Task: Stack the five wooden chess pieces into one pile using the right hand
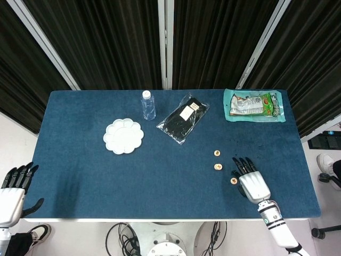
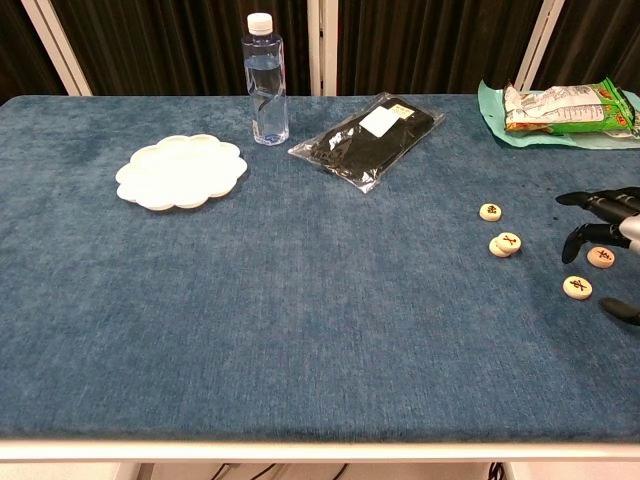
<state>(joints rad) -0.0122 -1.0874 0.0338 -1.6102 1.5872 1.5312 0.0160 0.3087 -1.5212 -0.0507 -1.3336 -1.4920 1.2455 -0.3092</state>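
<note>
my right hand (image 1: 252,183) sits spread and empty beside the chess pieces (image 2: 507,243); two overlap, others lie loose.

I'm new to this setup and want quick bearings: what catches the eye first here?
The small wooden chess pieces scattered near the table's right side, with the right hand beside them holding nothing. Farther back stand a water bottle and a white flower-shaped palette.

Overhead head view, low chest view
</note>
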